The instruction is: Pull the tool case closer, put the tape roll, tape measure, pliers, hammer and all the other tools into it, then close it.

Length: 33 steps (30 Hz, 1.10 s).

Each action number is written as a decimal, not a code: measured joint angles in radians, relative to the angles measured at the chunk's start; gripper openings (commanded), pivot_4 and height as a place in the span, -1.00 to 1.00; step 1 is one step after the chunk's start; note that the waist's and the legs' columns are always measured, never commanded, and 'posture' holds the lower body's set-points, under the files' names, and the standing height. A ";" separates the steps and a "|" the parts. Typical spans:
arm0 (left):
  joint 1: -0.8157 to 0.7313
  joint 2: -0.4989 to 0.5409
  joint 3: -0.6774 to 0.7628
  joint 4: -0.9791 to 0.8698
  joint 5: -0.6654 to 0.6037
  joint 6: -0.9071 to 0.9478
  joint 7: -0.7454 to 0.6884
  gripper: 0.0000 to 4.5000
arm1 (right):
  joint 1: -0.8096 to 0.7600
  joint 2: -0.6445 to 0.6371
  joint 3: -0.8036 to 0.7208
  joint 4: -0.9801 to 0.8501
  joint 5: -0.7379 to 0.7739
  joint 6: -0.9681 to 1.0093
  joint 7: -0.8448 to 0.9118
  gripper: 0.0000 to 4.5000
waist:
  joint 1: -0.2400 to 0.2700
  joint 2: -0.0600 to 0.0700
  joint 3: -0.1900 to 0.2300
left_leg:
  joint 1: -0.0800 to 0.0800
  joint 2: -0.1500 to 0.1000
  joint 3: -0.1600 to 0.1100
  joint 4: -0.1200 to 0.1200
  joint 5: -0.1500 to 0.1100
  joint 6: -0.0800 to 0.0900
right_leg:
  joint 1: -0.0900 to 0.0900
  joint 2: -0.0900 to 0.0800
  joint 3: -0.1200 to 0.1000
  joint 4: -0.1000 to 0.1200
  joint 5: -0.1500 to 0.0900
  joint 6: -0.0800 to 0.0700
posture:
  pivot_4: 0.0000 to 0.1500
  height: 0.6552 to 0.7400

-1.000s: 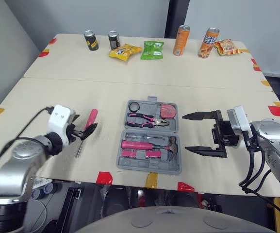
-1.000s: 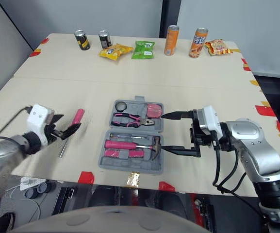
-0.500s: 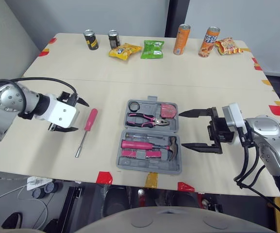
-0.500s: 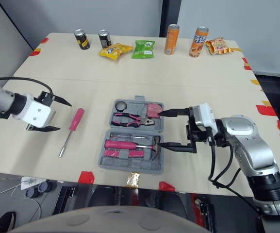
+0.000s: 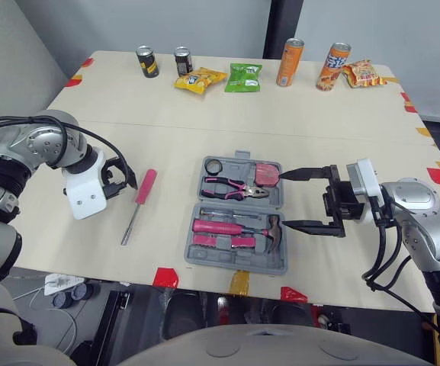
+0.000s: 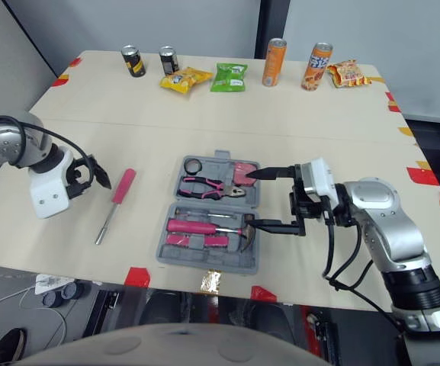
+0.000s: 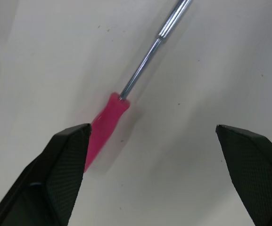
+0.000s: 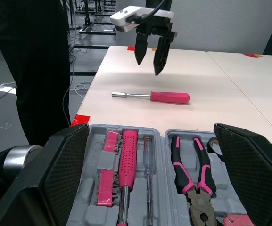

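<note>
Bright, even overhead light on the surface (image 5: 204,107); I see only soft, faint shadows. Head cams sharp. Left wrist cam: screwdriver (image 7: 105,129) slightly soft, left hand (image 7: 152,129) blurry up close. Right wrist cam: room behind looks dimmer.

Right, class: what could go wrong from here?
The pink screwdriver lies with its handle by one finger of the open left tool, off-centre, so closing may roll it away. The open right tool reaches over the tool case beside the hammer head; it might snag or shove the case.
</note>
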 measured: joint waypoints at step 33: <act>-0.062 -0.141 -0.056 -0.012 0.836 -0.118 0.804 0.99 | -0.014 0.012 0.001 -0.002 -0.007 -0.001 -0.019 1.00 | 0.005 0.000 0.000 | -0.002 0.000 -0.002 0.004 0.000 0.000 | 0.001 0.004 0.002 0.002 0.000 0.000 | 1.00 1.00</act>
